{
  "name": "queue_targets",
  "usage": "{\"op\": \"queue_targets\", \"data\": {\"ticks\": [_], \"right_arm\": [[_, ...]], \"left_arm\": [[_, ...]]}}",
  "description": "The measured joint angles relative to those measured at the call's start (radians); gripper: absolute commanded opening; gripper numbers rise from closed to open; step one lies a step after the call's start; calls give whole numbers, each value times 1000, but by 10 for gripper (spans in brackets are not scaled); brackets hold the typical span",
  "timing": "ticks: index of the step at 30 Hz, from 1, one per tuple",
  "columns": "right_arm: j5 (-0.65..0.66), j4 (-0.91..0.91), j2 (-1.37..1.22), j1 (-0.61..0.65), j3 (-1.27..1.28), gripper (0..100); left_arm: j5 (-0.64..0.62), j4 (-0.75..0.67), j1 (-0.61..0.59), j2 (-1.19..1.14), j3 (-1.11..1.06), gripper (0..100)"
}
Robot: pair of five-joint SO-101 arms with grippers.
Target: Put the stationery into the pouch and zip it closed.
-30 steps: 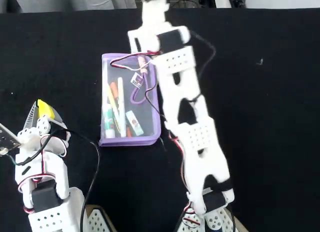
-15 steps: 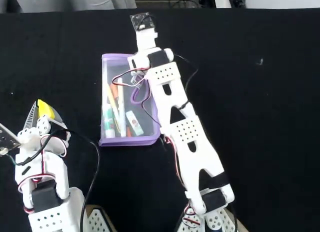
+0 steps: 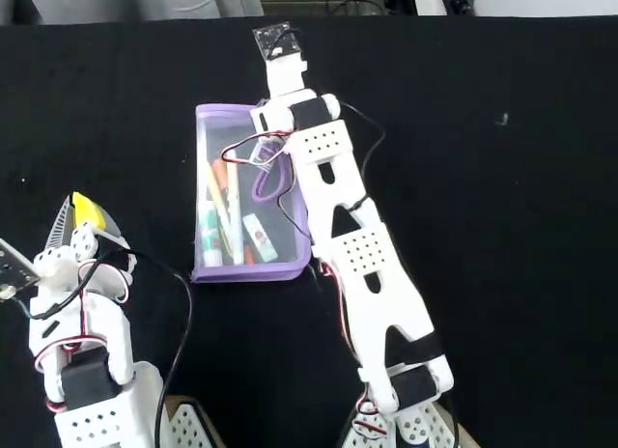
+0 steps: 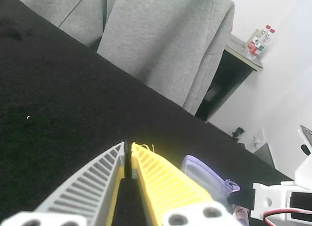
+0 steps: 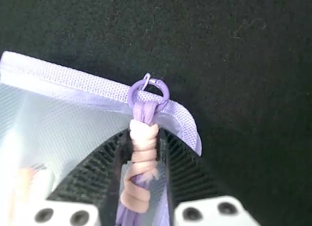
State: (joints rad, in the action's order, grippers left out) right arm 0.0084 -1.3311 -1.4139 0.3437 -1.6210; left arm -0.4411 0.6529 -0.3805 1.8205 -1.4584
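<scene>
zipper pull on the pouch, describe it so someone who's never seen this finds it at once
On the black table lies a clear pouch edged in purple. At its far corner, the right claw pinches the zipper pull: a twisted pink-and-purple cord on a small purple ring, unlike the straight stationery inside.

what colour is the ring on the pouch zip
The ring is purple, clearest in the right wrist view.
</scene>
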Motion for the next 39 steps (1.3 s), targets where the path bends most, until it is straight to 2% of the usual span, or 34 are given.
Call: {"op": "queue_targets", "data": {"ticks": [8, 27, 39], "right_arm": [[0, -110, 55, 0, 0, 11], [5, -377, 460, 2, 0, 11], [43, -405, 683, 8, 0, 11]], "left_arm": [[0, 0, 0, 0, 0, 30], [0, 0, 0, 0, 0, 30], [0, 0, 0, 0, 0, 30]]}}
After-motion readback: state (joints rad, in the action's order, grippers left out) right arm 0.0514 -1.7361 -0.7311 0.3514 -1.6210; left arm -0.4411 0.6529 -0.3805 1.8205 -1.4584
